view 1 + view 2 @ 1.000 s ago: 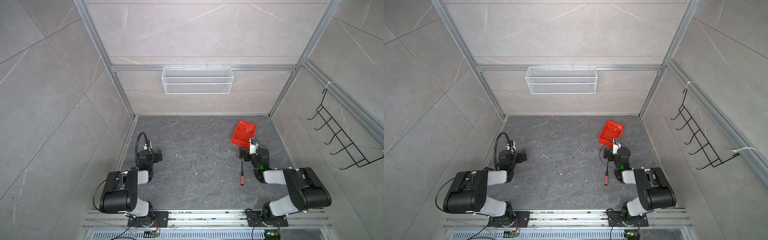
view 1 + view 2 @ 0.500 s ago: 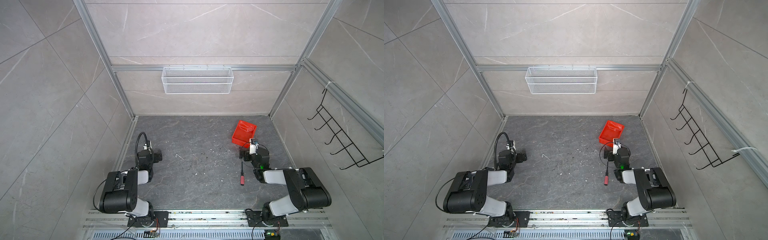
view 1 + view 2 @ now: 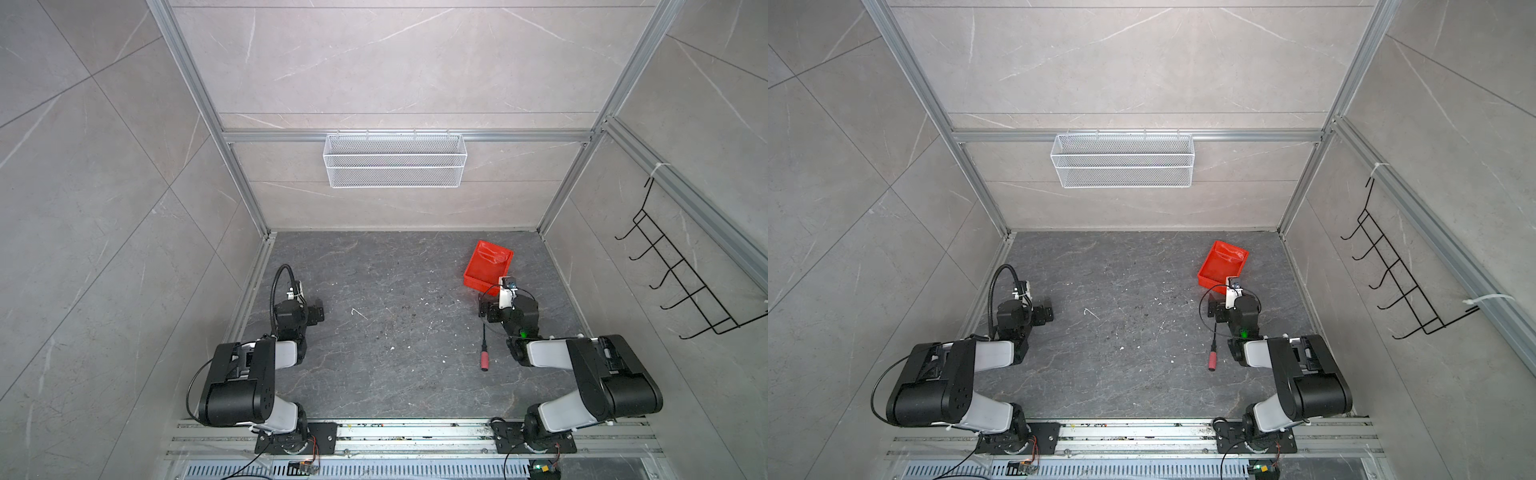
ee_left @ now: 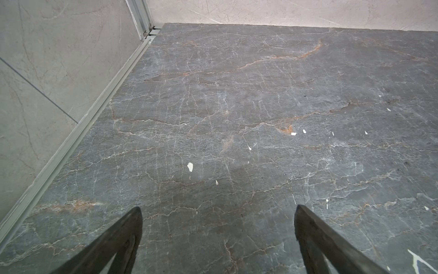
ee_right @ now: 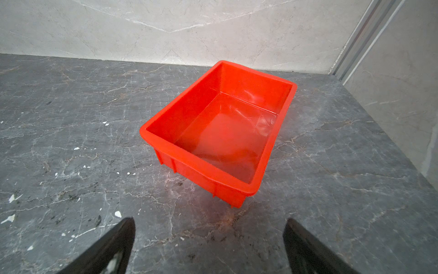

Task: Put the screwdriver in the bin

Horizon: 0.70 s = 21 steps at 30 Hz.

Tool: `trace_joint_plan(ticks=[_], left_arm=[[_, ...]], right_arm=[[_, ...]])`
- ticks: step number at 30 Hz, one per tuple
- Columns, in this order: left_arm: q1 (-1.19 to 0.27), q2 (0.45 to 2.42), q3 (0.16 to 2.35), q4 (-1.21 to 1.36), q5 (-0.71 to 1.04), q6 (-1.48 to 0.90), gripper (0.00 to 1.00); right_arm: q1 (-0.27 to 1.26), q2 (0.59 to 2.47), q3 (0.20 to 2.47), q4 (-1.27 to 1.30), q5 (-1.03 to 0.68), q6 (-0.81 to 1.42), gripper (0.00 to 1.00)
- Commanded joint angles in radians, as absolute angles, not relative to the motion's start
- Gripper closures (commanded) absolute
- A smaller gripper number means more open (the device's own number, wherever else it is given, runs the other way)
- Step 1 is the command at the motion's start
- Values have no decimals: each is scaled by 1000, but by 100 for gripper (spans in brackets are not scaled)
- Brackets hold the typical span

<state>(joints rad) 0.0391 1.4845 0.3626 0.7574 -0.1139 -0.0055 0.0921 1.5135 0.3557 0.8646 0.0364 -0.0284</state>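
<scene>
Right wrist view, right gripper (image 5: 208,220) spread, empty, facing bin (image 5: 201,172); screwdriver (image 3: 484,353) lying on floor (image 3: 395,332)

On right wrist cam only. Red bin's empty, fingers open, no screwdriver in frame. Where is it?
Observer: The screwdriver lies flat on the floor, on the side of the right fingers away from the bin, so it's behind your lens.
Operator: Orientation?
Observer: The shaft tip points roughly toward the bin, with the red handle away from it.
Operator: Left arm near it?
Observer: No. The left fingers are open over bare floor on the far left side, holding nothing.
</scene>
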Motion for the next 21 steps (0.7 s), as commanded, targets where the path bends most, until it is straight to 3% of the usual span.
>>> trace_joint_plan(ticks=[1,8,14,21], left_arm=[[40,1433,368,787,-147,-22,0],[-10,1241,386,591,-144,5,0],[-153,1104,454,389,-126,63,0],[-327,1023,509,241,-28,84,0]], right_arm=[[95,1506,361,871,30,-12,1],[95,1340,351,746,63,-2,1],[97,1151,399,487,72,65,1],[98,948,486,64,93,363,1]])
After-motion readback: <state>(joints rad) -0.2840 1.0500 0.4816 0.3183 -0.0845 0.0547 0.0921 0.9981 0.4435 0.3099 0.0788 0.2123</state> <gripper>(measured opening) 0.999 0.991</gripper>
